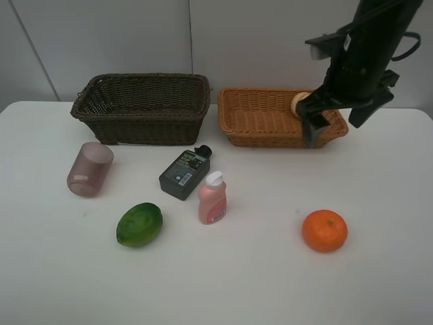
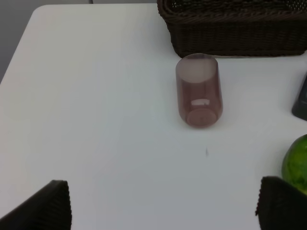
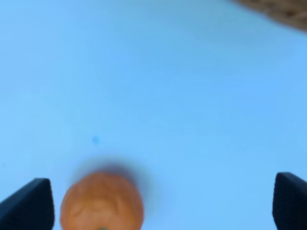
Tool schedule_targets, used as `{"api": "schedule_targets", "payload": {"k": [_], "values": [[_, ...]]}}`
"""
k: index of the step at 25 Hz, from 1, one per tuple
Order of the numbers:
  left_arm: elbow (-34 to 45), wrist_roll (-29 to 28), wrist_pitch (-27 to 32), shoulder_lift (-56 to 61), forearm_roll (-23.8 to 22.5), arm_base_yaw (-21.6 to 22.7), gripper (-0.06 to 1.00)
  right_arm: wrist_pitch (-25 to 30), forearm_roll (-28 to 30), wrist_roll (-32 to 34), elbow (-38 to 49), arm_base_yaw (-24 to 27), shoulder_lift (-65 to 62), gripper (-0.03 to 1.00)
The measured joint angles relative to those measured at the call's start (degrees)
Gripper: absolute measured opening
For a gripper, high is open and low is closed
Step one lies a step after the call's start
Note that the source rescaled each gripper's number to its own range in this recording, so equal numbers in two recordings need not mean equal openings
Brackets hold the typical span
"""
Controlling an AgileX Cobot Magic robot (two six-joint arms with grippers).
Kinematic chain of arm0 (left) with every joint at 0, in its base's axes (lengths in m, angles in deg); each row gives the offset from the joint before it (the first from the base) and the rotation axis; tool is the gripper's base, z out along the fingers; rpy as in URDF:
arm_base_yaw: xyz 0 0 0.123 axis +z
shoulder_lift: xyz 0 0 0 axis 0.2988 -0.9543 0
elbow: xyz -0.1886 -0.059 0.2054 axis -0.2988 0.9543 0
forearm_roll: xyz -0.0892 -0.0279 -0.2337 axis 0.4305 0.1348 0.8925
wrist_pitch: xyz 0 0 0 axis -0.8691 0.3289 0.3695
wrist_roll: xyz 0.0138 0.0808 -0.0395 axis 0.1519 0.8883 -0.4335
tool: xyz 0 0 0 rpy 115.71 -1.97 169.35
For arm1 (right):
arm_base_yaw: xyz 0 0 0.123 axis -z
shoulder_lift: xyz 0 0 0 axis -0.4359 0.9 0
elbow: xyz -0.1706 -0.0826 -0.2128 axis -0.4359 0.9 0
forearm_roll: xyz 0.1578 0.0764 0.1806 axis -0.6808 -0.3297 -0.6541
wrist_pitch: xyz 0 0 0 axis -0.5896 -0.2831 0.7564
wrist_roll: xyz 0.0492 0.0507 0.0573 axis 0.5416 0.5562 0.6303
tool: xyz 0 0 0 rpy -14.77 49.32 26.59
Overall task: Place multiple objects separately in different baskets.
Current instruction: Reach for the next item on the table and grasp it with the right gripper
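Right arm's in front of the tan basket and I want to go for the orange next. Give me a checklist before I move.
1. The right gripper is open and holds nothing: ok.
2. The orange lies free on the table, nothing touching it: ok.
3. The right gripper is above the orange: not ok, it hangs over the table in front of the tan basket.
4. The bread bun is inside the tan basket: looks ok, partly hidden by the arm.
5. The pink bottle is upright and apart from the orange: ok.
6. The left gripper is open and apart from the purple cup: ok.
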State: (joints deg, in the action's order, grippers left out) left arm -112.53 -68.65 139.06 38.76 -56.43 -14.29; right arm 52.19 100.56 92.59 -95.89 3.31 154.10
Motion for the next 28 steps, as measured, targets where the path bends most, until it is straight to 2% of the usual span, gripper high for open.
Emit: {"api": "schedule_targets", "payload": {"k": [7,11,18,28], "values": [[0.0,0.0,0.0,0.0,0.0,0.0,1.00,-8.6,-4.0,0.2,13.1,-4.0,-2.1,1.00],[0.0,0.0,0.0,0.0,0.0,0.0,1.00,-13.5,-4.6,0.2,18.1,-4.1,-2.1,1.00],[0.0,0.0,0.0,0.0,0.0,0.0,1.00,-19.0,-4.3,0.2,22.8,-4.1,-2.1,1.00],[0.0,0.0,0.0,0.0,0.0,0.0,1.00,-23.3,-4.3,0.2,27.0,-4.1,-2.1,1.00]]}}
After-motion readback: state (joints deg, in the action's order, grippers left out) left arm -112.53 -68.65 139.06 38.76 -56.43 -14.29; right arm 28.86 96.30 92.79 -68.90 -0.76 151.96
